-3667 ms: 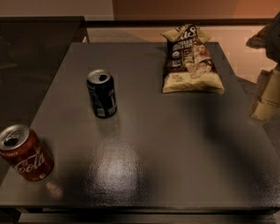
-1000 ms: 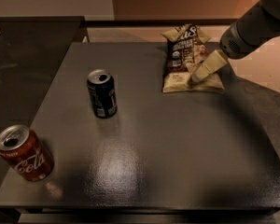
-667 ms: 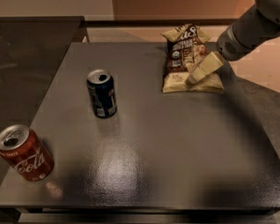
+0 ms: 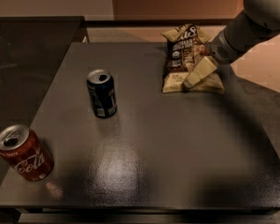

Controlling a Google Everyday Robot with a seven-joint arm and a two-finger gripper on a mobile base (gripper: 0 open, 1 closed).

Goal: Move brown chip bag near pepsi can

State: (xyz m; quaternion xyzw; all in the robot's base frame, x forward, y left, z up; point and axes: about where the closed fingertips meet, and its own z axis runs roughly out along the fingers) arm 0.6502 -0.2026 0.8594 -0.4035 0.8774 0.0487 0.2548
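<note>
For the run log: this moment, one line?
tool: at brown chip bag, lower right | bag: lying flat, far right | pepsi can: upright, apart, to left

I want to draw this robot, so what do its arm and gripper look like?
The arm is a fat, smooth tube, pale grey-white, with a darker grey ring at the wrist. The gripper, at the chip bag, is cream-coloured and blocky. No cables or markings show.
</note>
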